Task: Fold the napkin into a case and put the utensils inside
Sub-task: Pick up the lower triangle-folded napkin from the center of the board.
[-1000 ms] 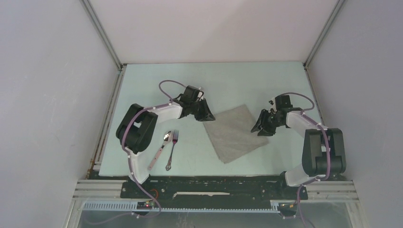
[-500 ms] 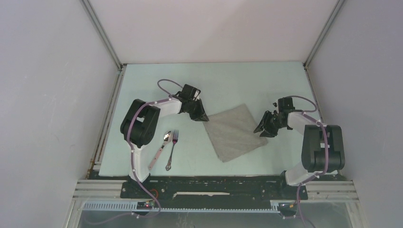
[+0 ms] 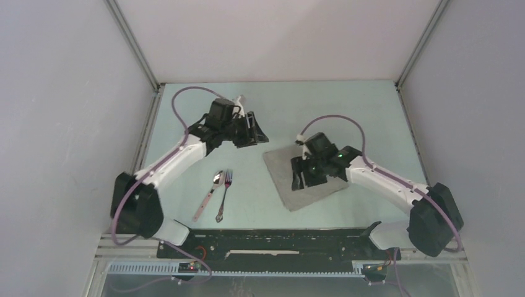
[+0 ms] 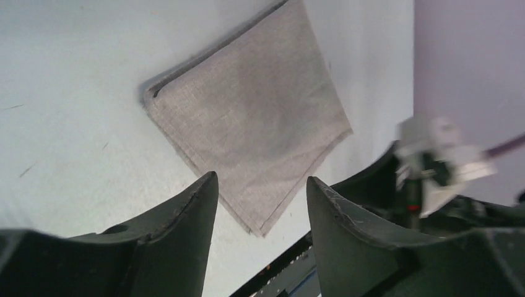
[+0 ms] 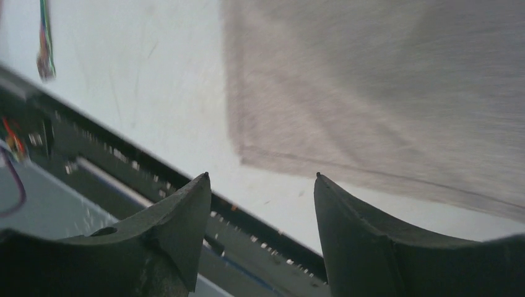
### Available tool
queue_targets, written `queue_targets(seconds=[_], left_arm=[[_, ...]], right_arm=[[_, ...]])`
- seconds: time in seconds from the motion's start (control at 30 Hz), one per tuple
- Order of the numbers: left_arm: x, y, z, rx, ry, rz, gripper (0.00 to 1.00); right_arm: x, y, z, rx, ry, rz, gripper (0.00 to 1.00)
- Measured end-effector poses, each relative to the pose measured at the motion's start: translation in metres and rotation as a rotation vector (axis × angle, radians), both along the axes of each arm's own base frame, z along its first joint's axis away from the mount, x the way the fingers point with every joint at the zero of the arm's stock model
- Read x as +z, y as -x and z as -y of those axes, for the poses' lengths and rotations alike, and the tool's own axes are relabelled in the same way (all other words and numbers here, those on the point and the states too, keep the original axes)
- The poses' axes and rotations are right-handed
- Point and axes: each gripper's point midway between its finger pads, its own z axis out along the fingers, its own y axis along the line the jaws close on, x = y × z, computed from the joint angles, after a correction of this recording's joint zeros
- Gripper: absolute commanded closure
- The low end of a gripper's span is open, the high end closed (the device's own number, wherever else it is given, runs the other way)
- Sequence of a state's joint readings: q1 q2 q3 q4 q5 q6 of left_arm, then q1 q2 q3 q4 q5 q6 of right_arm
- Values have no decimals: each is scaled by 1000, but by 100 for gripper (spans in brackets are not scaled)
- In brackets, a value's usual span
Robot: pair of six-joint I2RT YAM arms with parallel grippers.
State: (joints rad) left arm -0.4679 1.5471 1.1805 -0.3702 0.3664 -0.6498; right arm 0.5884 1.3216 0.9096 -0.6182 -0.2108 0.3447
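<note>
Grey napkin [image 3: 282, 173] is lying centre frame, seemingly part-folded, no case yet; left claw [image 3: 252, 131] and right claw [image 3: 300, 180] are hovering spread, empty; spoon [image 3: 208, 193] and fork [image 3: 224, 193] are lying lower left, outside.

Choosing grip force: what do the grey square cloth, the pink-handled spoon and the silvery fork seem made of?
Grey square cloth: matte woven fabric; fine weave grain and hemmed edge show. Pink-handled spoon: shiny metal bowl, handle perhaps plastic or coated. Silvery fork: seemingly all metal; hard to confirm.
</note>
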Motion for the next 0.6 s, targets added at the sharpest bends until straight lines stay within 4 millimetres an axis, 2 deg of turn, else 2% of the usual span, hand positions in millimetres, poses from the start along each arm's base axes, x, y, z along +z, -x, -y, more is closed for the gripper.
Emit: queue_targets(seconds=[0.03,0.1,0.17,0.27,0.37,0.6], left_arm=[[12,6,-6,3,6,32,39],[28,18,-19,14,11,83,38],[31,31,-35,35,3,102,37],[16,51,-57,67,-32,85,37],[-2,68,-69,75,-61,46,37],[-26,90,-78,72,-82,-1,37]], right_arm=[[-1,16,-14,66,10,-19,30],[-7,35,-30,138,42,-61,30],[-15,50,-42,188,107,-103,30],[-31,60,-56,223,206,-149,31],[-45,67,-62,237,291,-186,30],[-66,67,-65,215,421,-223,36]])
